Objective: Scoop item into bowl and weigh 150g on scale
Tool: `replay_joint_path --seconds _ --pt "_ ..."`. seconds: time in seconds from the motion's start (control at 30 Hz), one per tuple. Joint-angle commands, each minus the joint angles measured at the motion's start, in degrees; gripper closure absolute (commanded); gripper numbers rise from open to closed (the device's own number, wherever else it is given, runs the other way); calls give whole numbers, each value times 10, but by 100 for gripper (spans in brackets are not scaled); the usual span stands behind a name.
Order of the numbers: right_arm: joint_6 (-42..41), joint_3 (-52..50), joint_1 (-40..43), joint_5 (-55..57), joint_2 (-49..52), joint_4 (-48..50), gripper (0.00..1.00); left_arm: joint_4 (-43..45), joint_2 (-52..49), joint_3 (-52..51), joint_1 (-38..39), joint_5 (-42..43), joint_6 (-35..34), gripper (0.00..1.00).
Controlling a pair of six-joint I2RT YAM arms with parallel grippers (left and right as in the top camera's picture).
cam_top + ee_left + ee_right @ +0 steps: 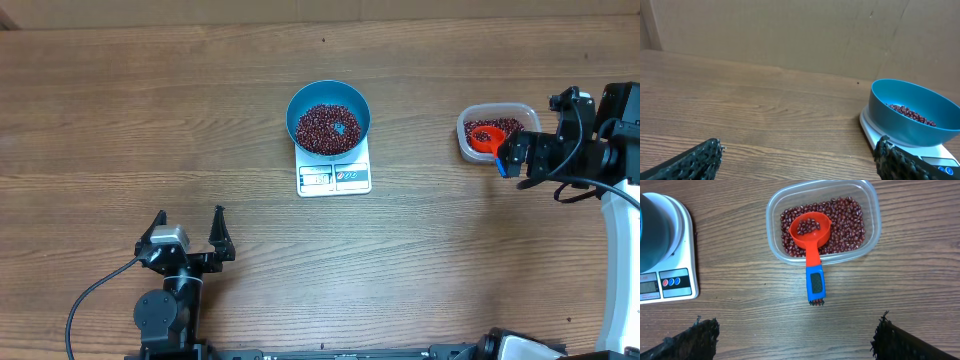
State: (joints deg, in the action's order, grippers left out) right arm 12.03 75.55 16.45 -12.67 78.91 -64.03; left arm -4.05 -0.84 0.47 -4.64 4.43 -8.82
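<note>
The light blue bowl (329,105) stands on the white scale (334,178) at mid-table, with dark red beans (322,128) inside it. More beans (845,220) fill a clear tub (871,230), where the orange-red scoop (810,230) rests with some beans in its cup. Its blue handle tip points out over the rim toward my right gripper (797,322). That gripper is open and empty, well above the handle. My left gripper (799,144) is open and empty, raised well over the table. The bowl (910,125) and scale (870,127) lie ahead to its right.
The tub (495,130) sits at the right of the table, close to my right arm. The scale's display and buttons (670,280) face the front edge. A wall of brown board stands behind the table in the left wrist view.
</note>
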Motion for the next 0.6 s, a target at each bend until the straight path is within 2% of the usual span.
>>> replay_joint_path --seconds 0.0,0.43,0.57 --pt "1 14 0 -3 -5 3 0 -2 6 -2 -5 -5 -4 0" --pt "1 14 0 -3 -3 3 0 -2 6 -2 -5 -5 -4 1" --pt "0 11 0 -13 -29 37 0 -2 6 -2 -5 -5 -4 0"
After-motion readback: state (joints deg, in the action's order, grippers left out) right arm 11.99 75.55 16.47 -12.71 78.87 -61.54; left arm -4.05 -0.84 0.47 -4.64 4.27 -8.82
